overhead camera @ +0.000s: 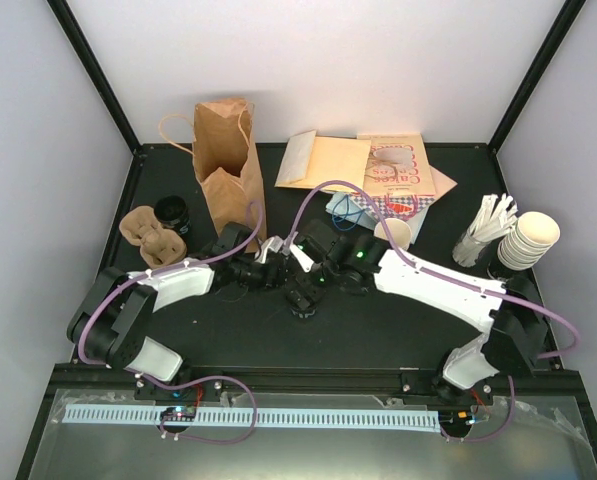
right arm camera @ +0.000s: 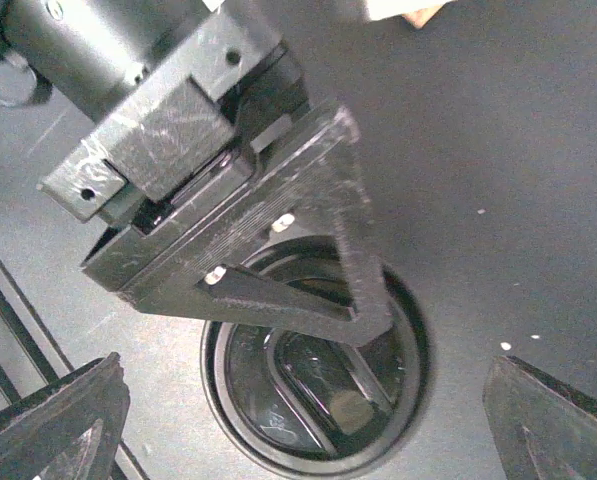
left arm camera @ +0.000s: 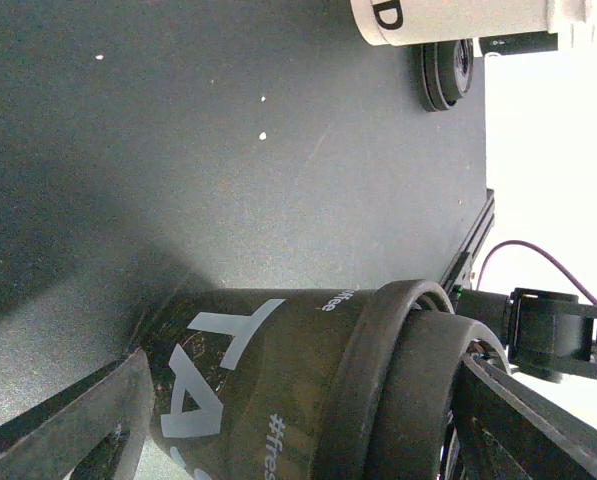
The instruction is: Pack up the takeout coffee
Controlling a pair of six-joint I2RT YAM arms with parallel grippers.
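Left hand (left arm camera: pixel 303 400) is turned sideways at mid-surface (overhead camera: pixel 398 335), fingers (left arm camera: pixel 88 420) bracketing the takeout coffee (left arm camera: pixel 278 350) from base to lid (right arm camera: pixel 378 425); whether it is grasped cannot be told. Right hand (right arm camera: pixel 303 400) is held spread above the lid. The cup is masked in the overhead view.

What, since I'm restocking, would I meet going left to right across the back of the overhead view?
cardboard cup carrier → brown paper bag → flat tan envelopes → printed paper bag → stirrer holder → stack of cream cups
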